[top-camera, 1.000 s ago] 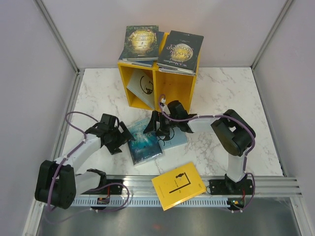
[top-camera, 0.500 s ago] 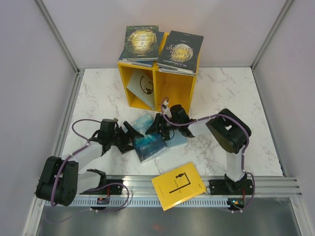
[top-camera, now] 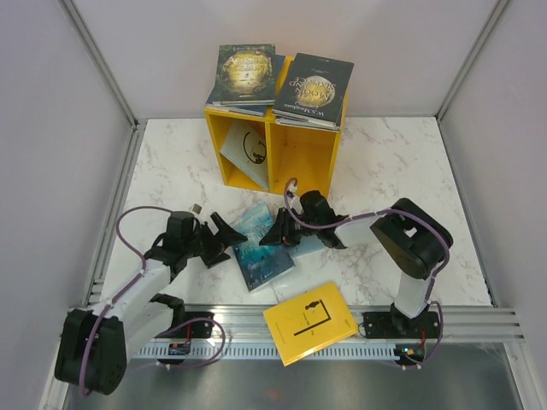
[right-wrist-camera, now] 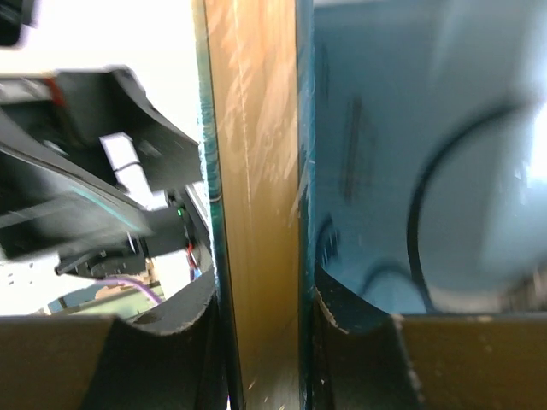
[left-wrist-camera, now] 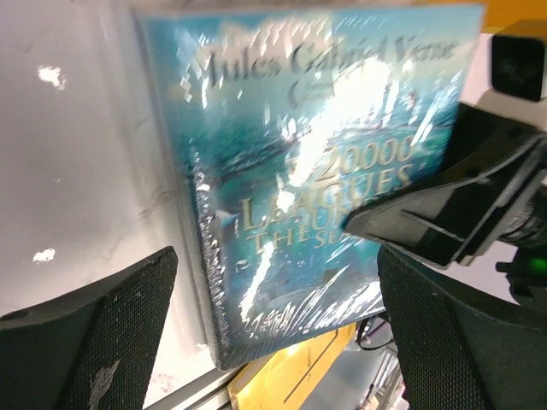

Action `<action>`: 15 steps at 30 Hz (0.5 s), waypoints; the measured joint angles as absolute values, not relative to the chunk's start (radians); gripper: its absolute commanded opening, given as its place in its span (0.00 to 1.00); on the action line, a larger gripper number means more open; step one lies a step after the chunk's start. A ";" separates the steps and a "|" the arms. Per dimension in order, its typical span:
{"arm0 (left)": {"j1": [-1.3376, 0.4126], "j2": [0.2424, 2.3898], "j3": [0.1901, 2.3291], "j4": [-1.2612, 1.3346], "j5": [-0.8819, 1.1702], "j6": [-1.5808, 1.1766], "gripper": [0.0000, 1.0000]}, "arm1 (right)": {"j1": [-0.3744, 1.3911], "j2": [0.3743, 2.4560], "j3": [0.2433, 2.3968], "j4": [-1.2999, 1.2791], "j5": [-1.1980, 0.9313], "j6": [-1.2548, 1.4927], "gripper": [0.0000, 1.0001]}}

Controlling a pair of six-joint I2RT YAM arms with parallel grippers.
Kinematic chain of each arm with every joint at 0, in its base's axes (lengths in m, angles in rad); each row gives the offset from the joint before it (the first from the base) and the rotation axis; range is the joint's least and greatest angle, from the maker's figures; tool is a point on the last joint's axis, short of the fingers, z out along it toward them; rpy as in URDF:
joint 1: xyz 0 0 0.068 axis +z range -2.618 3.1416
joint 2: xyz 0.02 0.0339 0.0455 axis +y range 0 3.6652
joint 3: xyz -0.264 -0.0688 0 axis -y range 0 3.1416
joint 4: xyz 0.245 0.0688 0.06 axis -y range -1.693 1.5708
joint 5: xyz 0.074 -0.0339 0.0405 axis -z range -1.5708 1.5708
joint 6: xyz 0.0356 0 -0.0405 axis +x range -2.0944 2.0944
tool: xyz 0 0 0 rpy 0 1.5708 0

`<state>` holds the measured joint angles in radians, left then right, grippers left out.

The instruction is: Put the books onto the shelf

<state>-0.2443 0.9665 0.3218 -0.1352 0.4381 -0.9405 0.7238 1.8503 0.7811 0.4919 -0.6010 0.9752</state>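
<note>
Pinch newly closed on the teal book [top-camera: 263, 250]: right hand [top-camera: 276, 237], spread above it a second ago, now pressed onto its page edge from both sides, the book turned slightly on the worktop [top-camera: 385, 171], and left hand [top-camera: 224, 242] raised slightly, fingers spread wide just beside the book's left edge, holding nothing. Partly under the teal book on its right, a light blue book [top-camera: 311, 246]; on the near rail, well apart, a yellow book [top-camera: 309, 322]. Beyond the right arm, the shelf [top-camera: 301, 154], with a pale grey book [top-camera: 244, 152] leaning in its left compartment and a dark green-gold book [top-camera: 245, 75] and a black book [top-camera: 314, 88] lying on top.
</note>
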 measured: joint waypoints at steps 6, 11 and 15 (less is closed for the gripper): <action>-0.237 0.890 0.384 -0.183 0.456 -0.905 1.00 | 0.724 1.708 0.696 0.400 -0.584 0.974 0.00; -0.231 0.837 0.387 -0.187 0.487 -0.899 1.00 | 0.724 1.594 0.678 0.316 -0.570 1.021 0.00; -0.224 0.780 0.386 -0.187 0.521 -0.897 1.00 | 0.724 1.501 0.684 0.313 -0.569 1.063 0.00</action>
